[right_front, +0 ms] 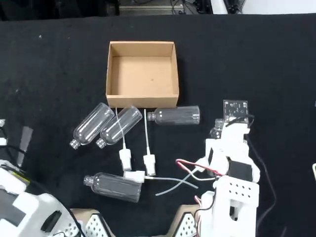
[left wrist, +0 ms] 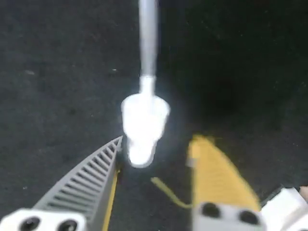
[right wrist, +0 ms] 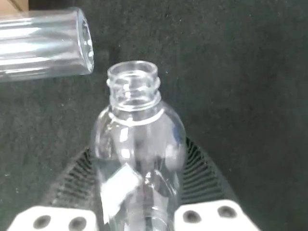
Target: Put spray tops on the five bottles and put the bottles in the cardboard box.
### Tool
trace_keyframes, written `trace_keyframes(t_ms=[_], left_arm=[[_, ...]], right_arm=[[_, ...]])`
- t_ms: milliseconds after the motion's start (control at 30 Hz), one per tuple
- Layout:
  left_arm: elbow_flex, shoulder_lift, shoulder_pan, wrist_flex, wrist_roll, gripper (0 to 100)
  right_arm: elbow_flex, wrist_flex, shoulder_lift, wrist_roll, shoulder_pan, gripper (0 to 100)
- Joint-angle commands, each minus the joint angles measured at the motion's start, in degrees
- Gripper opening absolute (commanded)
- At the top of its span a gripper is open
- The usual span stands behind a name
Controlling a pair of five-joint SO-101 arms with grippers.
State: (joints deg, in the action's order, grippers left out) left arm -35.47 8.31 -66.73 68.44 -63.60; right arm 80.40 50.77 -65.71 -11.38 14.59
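**A:** What's the setting?

**B:** A table [right_front: 256, 59] draped in black cloth, with an empty cardboard box [right_front: 142, 101] toward its far side. Four bare bottles [right_front: 175, 116] lie on their sides near the box, and spray tops [right_front: 149, 163] lie among them.

**A:** Where's the fifth bottle?

**B:** The right gripper [right wrist: 140, 151] has it clamped. The held bottle [right wrist: 134, 96] sits between both fingers, uncapped, its open neck pointing away from the wrist.

**A:** And the left gripper?

**B:** The left gripper [left wrist: 156, 139] is about half open over the cloth. One white spray top [left wrist: 143, 126] lies between the fingertips, nearer the grey finger [left wrist: 98, 175] than the yellow finger [left wrist: 216, 180]. Its tube [left wrist: 147, 38] runs straight away from the gripper, in line with the fingers.

**A:** So what matters next?

**B:** Probably closing across the cap's width, since the long axis lies along the gap, not across it. The left arm is placed for that, and the right is occupied.
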Motion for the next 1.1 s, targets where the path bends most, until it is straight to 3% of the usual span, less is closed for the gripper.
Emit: trace_keyframes(t_ms=[0,200,400,533,833,1067], left_arm=[[7.7,-1.9,-0.6,-0.3,-0.7,28],[10.0,-3.9,-3.5,-1.6,-1.8,28],[7.7,-6.2,-6.9,-2.7,-13.4,28],[8.6,-6.9,-8.0,-6.3,-13.8,27],[8.9,-10.1,-8.0,-26.1,0.0,27],[9.8,-9.7,-6.4,-26.8,15.3,27]], right_arm=[[0.0,-1.7,-1.7,-0.2,-0.9,1.1],[0.0,-1.7,-1.7,-0.2,-0.9,1.1],[0.0,-1.7,-1.7,-0.2,-0.9,1.1],[0.0,-1.7,-1.7,-0.2,-0.9,1.1],[0.0,-1.7,-1.7,-0.2,-0.9,1.1],[0.0,-1.7,-1.7,-0.2,-0.9,1.1]])
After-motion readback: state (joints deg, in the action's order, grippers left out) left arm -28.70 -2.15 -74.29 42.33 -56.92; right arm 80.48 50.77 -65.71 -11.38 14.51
